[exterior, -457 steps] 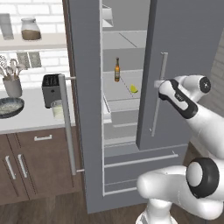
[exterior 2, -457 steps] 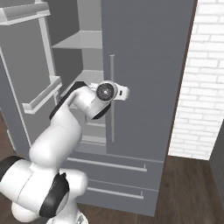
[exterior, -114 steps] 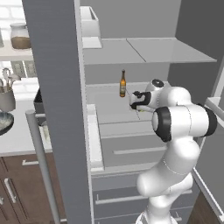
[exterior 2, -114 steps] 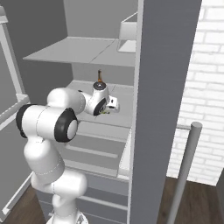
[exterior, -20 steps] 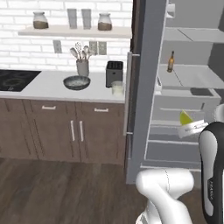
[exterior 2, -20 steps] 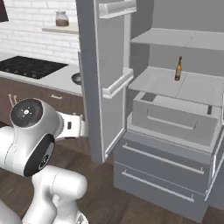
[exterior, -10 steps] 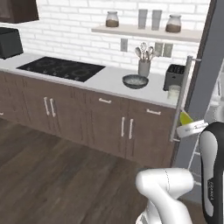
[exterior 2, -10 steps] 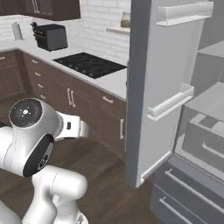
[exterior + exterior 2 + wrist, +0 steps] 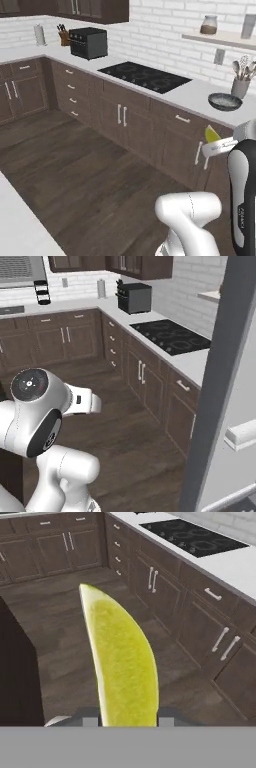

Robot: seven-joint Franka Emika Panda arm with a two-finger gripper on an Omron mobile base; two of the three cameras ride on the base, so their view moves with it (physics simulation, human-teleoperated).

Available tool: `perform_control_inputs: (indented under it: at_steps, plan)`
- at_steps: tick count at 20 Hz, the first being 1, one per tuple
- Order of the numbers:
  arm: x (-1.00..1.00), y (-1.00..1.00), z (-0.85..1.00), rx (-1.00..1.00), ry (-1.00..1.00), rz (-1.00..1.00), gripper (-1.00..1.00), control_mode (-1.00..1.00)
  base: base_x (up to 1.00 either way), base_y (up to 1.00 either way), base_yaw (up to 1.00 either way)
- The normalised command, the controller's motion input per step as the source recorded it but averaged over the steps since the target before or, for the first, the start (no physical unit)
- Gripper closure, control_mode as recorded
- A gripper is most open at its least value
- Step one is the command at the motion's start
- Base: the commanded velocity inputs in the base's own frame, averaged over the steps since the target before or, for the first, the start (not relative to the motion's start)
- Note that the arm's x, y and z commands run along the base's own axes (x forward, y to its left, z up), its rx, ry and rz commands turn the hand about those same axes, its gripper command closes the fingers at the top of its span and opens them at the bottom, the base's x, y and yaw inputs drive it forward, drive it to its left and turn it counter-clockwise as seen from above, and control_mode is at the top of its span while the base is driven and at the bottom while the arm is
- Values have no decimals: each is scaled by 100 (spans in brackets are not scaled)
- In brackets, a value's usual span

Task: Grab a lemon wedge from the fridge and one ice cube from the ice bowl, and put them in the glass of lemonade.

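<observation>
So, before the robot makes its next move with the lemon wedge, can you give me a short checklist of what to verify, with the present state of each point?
1. Lemon wedge held in the gripper: ok, it stands up between the finger tips in the hand view.
2. Wedge whole and not slipping: ok, as far as the hand view shows.
3. Ice bowl in sight on the counter: ok, beside the utensil cup.
4. Glass of lemonade located: cannot tell.
5. Ice cube in the bowl: cannot tell, too small.
6. Fridge door out of the arm's path: cannot tell; it stands close on the right.

One lemon wedge point(image 9: 122, 662), one ice bowl point(image 9: 225, 101), perhaps one jar point(image 9: 208, 24).
</observation>
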Motion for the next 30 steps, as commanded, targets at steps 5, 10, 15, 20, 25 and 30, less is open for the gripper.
perform_control_inputs:
  at_steps: [5,10,15,20,25,30]
  plan:
    - [0,0,0,0,0,0,100,100,64,23,18]
    - [0,0,0,0,0,0,100,100,79,0,-4]
    - [0,0,0,0,0,0,100,100,99,0,-12]
    - [0,0,0,0,0,0,100,100,100,7,-23]
    - [0,0,0,0,0,0,100,100,73,1,-32]
    - [0,0,0,0,0,0,100,100,52,0,-36]
